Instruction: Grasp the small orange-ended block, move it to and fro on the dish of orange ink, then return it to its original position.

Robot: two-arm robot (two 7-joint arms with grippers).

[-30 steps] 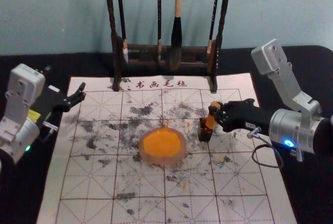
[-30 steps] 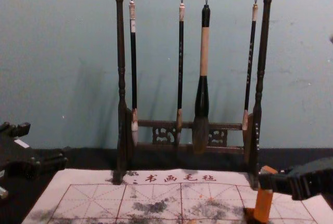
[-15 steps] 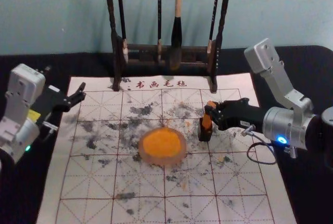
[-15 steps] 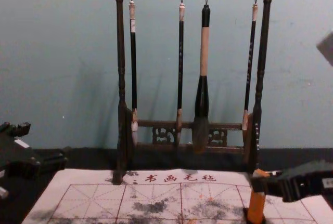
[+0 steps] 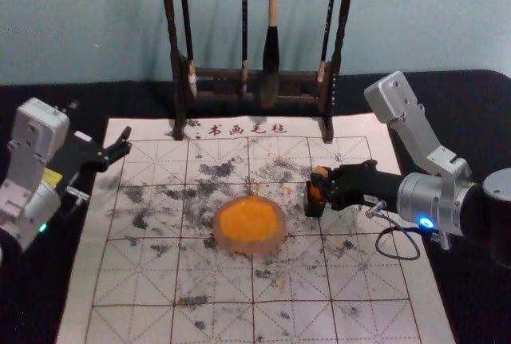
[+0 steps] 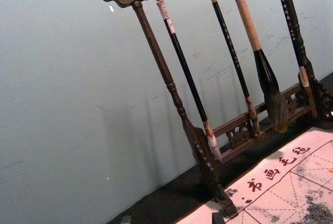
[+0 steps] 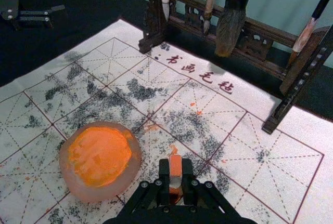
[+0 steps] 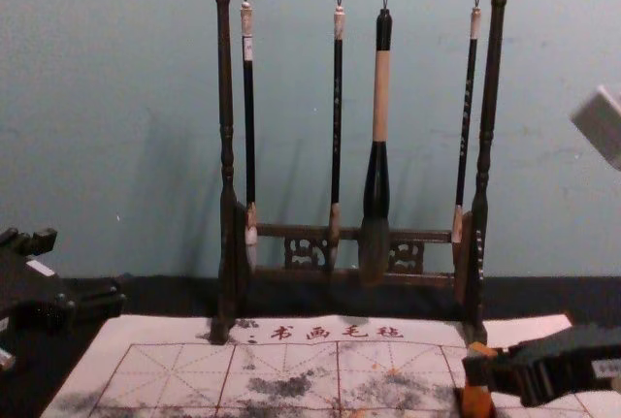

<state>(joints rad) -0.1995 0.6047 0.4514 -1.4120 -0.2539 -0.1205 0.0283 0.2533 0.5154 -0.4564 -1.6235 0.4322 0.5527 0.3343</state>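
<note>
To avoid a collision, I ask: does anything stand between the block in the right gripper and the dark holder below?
Nothing visible does. The block, held by the right gripper, reaches into the holder; the ink dish lies aside, leftward.

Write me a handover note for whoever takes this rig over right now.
Right gripper: shut on the orange block, at the dark holder.
Left gripper: open, idle, by the left side of the mat.
Ink dish: on the mat, left of the holder.
Done: block grasped; inking can't be confirmed.
Left: if inked, probably seat block, release, withdraw.
</note>
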